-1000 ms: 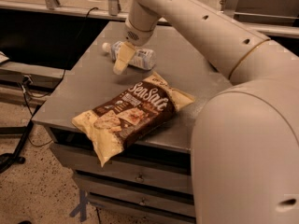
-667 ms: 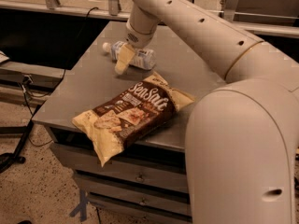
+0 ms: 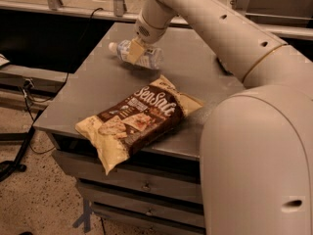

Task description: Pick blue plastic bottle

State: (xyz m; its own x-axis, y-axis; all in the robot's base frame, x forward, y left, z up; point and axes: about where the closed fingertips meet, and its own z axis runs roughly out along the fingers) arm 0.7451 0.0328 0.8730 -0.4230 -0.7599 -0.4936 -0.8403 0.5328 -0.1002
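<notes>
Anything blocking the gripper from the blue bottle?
Nothing visible. The gripper is already right at the blue plastic bottle, which lies on its side at the table's far end. The snack bag lies nearer the front edge, clear of both.

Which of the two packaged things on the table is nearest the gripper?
The small clear plastic bottle, lying at the gripper; the brown snack bag lies apart, nearer the front.
</notes>
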